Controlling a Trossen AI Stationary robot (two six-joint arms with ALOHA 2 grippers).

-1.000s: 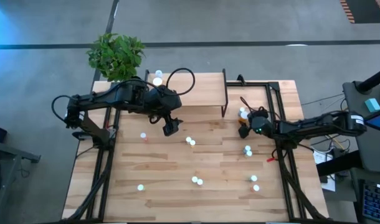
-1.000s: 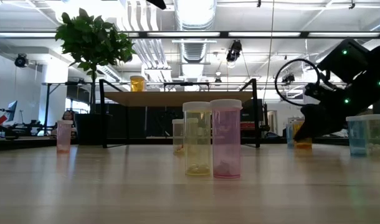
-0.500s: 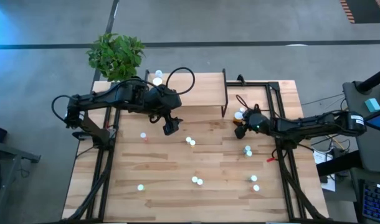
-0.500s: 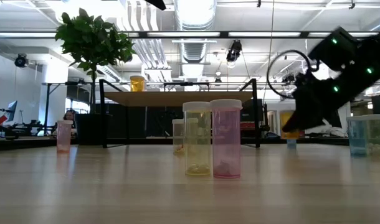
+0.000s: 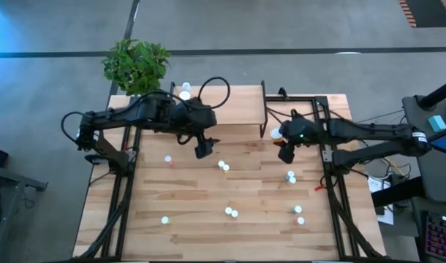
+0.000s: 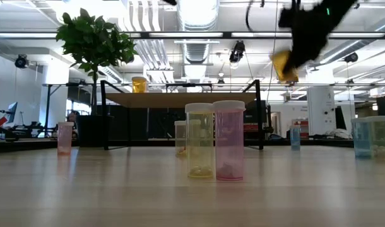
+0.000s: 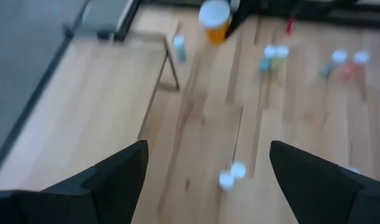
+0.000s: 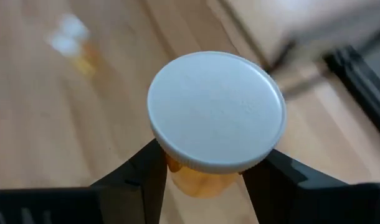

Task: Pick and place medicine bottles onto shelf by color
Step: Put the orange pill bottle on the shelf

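My right gripper [image 5: 277,136] is shut on a large orange medicine bottle with a white cap [image 8: 216,109], held high above the table beside the shelf's right end. In the low view the bottle [image 6: 284,65] sits above the level of the shelf board [image 6: 180,99]. The shelf [image 5: 230,106] stands at the table's far middle on black legs. Another orange bottle [image 6: 139,84] stands on the shelf's left part. My left gripper [image 5: 202,150] hovers open and empty in front of the shelf. Several small bottles [image 5: 223,165] stand on the table. My right gripper pinches the bottle's orange body [image 8: 199,182] just under the cap, between its two fingers [image 8: 143,177], one on each side. The bottle is lifted clear of the table and is tilted in the low view.
A yellow-green bottle [image 6: 199,140] and a pink one [image 6: 229,140] stand together near the table's front middle. Teal bottles [image 6: 369,135] stand at the right and a pink one [image 6: 65,137] at the left. A potted plant [image 5: 135,64] stands behind the far left corner.
My right gripper has lifted the orange bottle from table level to above the height of the shelf board. It has also moved a little toward the shelf's right end. The bottle has gone from upright to tilted.
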